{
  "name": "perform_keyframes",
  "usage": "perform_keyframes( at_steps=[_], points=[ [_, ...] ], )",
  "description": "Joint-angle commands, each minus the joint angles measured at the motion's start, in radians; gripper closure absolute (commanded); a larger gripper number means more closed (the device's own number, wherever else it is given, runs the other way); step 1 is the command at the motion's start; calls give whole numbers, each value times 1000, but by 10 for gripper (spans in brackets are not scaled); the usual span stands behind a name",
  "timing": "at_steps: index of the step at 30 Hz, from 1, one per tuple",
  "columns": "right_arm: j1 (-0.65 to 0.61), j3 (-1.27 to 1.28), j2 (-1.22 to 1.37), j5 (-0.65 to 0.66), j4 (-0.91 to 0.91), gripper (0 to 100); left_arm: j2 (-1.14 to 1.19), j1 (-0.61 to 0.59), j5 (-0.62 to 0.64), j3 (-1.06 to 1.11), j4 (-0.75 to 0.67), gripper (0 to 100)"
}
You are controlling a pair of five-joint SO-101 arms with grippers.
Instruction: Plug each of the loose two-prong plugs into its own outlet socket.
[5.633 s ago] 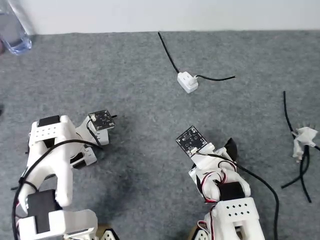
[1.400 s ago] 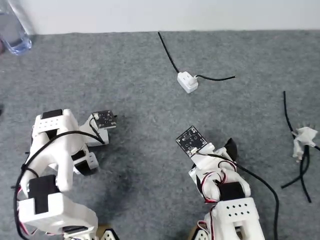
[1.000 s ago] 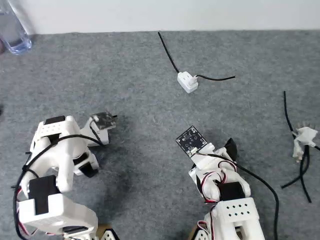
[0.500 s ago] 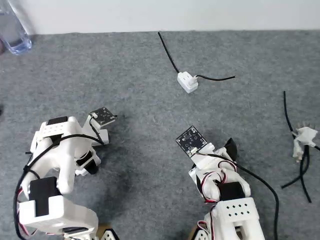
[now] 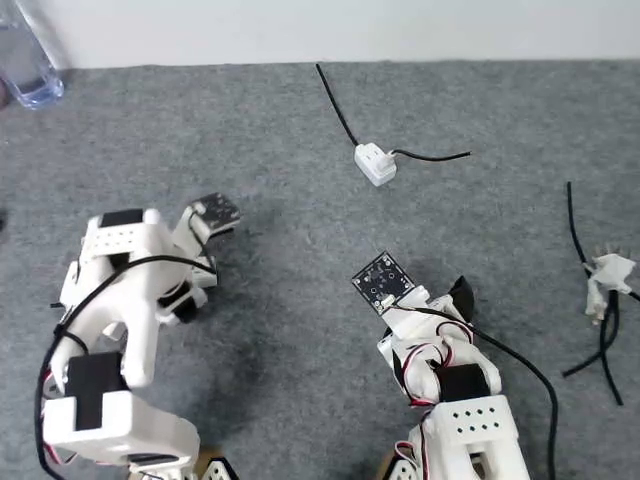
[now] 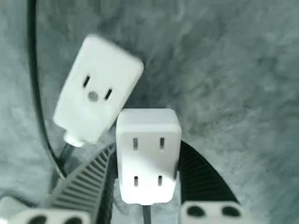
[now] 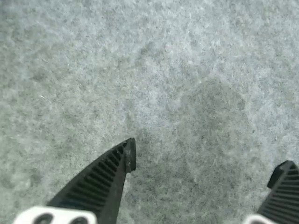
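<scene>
The left end effector (image 6: pixel 147 145) pinches a white socket block (image 6: pixel 147 158); the right end effector (image 7: pixel 205 163) is spread wide above the bare grey desk (image 7: pixel 140 56).
A second socket (image 6: pixel 97 91) on a black cord (image 6: pixel 35 93) lies just beside the held block, and a pronged plug (image 5: pixel 607 272) lies well apart, by the desk's right edge. I'd hold the block firmly with its slots clear, send the free arm for a plug, and line prongs up with slots before pushing.
</scene>
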Motion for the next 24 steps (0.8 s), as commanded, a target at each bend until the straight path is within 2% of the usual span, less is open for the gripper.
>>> perform_keyframes(
  at_steps=[1, 7, 14, 16, 20, 24],
  points=[
    [-7, 8, -13, 11, -42, 568, -58, 58, -5, -117, 130, 988],
    [1, 12, -13, 11, -64, 568, -51, 152, -5, -196, 267, 988],
    [12, 8, -13, 5, -74, 568, -49, 367, -38, -193, 304, 988],
    [58, 3, -13, -14, -102, 568, -49, 437, -61, -193, 304, 988],
    [208, -32, -13, -183, -157, 568, -49, 557, -127, -194, 282, 988],
    [354, -54, -13, -316, -197, 568, -49, 595, -166, -194, 189, 988]
  ],
)
